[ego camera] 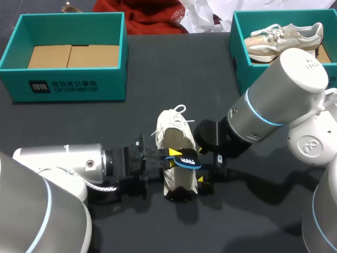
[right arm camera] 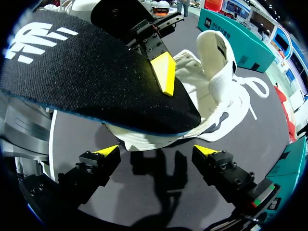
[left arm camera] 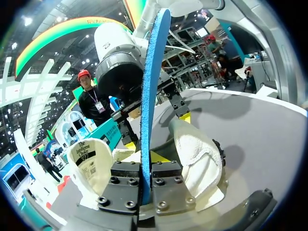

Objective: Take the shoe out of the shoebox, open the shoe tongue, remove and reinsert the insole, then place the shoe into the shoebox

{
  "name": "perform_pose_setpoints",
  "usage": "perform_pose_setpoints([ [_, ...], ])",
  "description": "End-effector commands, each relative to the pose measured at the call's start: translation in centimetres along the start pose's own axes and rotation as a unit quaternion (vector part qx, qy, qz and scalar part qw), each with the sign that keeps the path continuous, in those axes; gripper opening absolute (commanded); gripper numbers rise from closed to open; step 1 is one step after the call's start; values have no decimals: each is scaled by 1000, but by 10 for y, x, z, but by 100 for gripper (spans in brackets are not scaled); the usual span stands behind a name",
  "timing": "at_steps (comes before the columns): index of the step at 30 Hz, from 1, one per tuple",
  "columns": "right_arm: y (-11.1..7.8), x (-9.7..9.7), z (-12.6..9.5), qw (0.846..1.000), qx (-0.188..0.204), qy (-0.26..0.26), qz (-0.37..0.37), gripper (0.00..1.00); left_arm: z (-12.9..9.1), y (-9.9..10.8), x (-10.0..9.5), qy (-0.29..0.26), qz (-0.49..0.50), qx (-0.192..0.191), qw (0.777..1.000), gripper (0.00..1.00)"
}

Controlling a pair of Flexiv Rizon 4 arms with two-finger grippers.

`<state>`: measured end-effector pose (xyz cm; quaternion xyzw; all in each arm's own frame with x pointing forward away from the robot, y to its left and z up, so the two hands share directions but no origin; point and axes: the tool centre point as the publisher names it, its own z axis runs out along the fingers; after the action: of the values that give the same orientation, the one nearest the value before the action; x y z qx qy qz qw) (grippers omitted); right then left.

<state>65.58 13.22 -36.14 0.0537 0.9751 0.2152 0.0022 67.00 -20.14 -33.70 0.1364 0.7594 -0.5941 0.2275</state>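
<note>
The shoe (ego camera: 175, 138), white with loose laces, sits in the middle of the dark table (ego camera: 158, 79), with one arm on each side of it. At the far left of the table stands a teal shoebox (ego camera: 68, 87), open, with only brown cardboard (ego camera: 73, 55) on its floor. It is well apart from the shoe. At the far right a second teal box (ego camera: 239, 60) holds another pale shoe (ego camera: 284, 39).

My left arm (ego camera: 58, 163) comes in low from the left, and the left gripper (ego camera: 176, 158) reaches over the middle of the shoe. Its fingers are closed tight on the insole (ego camera: 188, 162), one on each face. The left wrist view shows the insole edge-on, a thin blue strip rising straight out from between the two finger blocks, with the shoe's tongue to one side of it and the padded heel collar to the other. The insole's top face is black with white print. It arches over the shoe's opening. I cannot tell whether its far end is inside the shoe.

My right arm (ego camera: 274, 100) comes in from the right. The right gripper (ego camera: 209, 176) hangs low over the table just beside the shoe, spread wide, with only bare table between its yellow tips. In the right wrist view the insole and the shoe lie ahead of it, and it touches neither.
</note>
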Motion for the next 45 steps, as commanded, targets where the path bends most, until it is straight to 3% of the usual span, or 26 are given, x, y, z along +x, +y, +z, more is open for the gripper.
perform_pose_setpoints([
  [1, 0, 2, 1, 1000, 0, -2, 0, 100, 6, 16, -4, 11, 0, -5, 1000, 0],
  [14, 0, 2, 1, 1000, 0, -2, 0, 100, 2, 17, -4, 17, -4, -9, 1000, 0],
  [16, 0, 2, 1, 1000, 0, -2, 0, 100, 2, 14, -4, 17, -3, -9, 1000, 12],
  [21, 0, 2, 1, 1000, 0, -2, 0, 100, 3, 8, -4, 19, 6, -10, 1000, 22],
  [45, 0, 2, 1, 1000, 0, -2, 0, 100, 3, -27, -7, 20, 25, -16, 999, 24],
])
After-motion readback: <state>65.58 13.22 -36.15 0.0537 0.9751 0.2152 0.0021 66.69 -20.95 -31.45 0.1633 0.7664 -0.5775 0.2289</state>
